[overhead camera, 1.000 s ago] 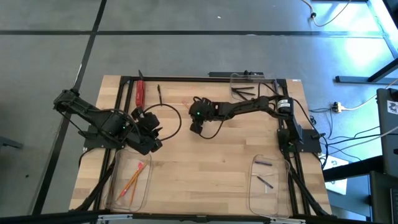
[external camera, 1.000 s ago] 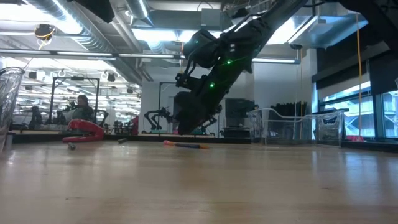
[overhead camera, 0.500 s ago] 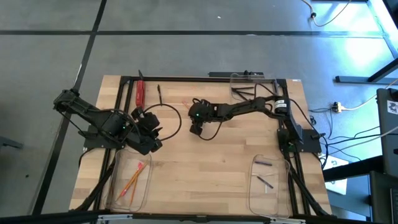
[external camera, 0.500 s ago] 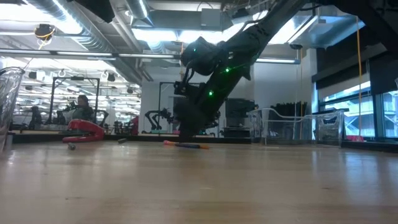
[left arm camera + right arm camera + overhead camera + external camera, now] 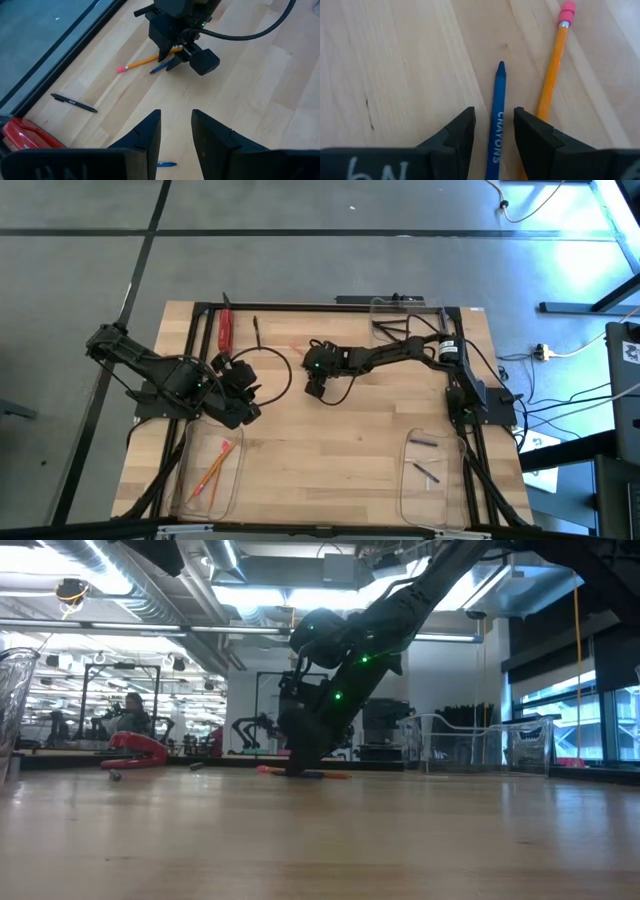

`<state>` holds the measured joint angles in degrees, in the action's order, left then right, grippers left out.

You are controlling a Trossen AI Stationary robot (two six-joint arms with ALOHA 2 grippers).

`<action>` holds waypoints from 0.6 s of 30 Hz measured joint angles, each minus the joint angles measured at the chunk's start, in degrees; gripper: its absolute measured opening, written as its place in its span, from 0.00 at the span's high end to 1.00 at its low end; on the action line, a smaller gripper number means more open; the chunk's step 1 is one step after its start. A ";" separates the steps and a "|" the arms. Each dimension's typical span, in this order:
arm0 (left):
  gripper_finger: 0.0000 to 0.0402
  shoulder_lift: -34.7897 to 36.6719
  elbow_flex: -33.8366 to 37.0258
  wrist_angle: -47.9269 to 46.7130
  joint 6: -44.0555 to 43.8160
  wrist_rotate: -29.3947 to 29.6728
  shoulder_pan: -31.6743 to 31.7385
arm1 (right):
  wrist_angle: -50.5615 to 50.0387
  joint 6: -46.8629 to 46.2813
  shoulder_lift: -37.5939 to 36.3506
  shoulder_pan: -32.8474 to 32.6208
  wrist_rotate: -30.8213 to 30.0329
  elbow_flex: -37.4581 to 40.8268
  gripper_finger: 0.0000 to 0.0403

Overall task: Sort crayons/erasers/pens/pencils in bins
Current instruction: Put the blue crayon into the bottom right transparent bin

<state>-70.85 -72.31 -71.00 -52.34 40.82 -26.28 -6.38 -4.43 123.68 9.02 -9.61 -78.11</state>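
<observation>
R gripper (image 5: 494, 131) open, holds nothing, astride 1 blue crayon (image 5: 496, 120) | tip points away | 1 pencil (image 5: 552, 80) beside, near parallel | L gripper (image 5: 176, 131) open, empty

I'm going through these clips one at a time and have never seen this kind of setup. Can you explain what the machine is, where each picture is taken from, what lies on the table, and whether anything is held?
These are two dark robot arms at a wooden table, each ending in a two-finger claw.

One picture looks straight down, one looks level across the tabletop, and two come from cameras on the arms' wrists.

The right claw is open and lowered over a blue crayon, one finger on each side, not yet gripping. A pencil with a pink eraser lies just beside it. The left claw is open, holds nothing and waits at the left side.

Loose on the table are also a black pen and a red tool. Three clear bins stand at the edges: one with pencils, one with crayons, one with pens.
</observation>
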 joint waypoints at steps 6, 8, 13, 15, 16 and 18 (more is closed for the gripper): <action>0.75 0.00 0.00 -0.01 0.00 0.01 0.00 | -0.11 0.14 0.03 0.04 0.10 -0.02 0.66; 0.75 0.00 0.00 -0.01 0.00 0.02 0.00 | -0.17 0.61 0.04 0.04 0.14 -0.03 0.66; 0.75 0.00 0.00 -0.01 0.00 0.01 0.00 | -0.50 0.24 0.04 0.09 0.22 -0.07 0.66; 0.75 0.00 0.00 -0.01 0.00 0.00 0.00 | -1.28 0.42 0.04 0.09 0.22 -0.17 0.66; 0.75 0.00 0.00 -0.01 0.00 0.02 0.00 | -1.67 0.42 0.04 0.09 0.23 -0.22 0.67; 0.75 0.00 0.00 -0.01 0.00 0.01 0.00 | -2.21 0.46 0.04 0.09 0.51 -0.24 0.68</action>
<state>-70.85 -72.31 -71.00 -52.34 40.83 -26.28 -8.58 -3.97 123.72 9.10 -9.10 -78.35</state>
